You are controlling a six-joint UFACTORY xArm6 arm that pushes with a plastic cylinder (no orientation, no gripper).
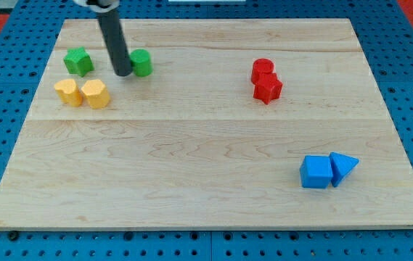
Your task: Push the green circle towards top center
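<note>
The green circle [142, 63] lies on the wooden board [206, 181] at the upper left. My tip [123, 73] stands right against the circle's left side, touching it. The dark rod rises from there to the view's top. A green star [78, 61] lies further left, apart from the circle and from my tip.
Two yellow blocks [67, 92] [95, 93] lie side by side below the green star. A red cylinder [262, 69] and a red star [268, 88] touch at the upper right. A blue cube [316, 172] and a blue triangle [343, 166] touch at the lower right.
</note>
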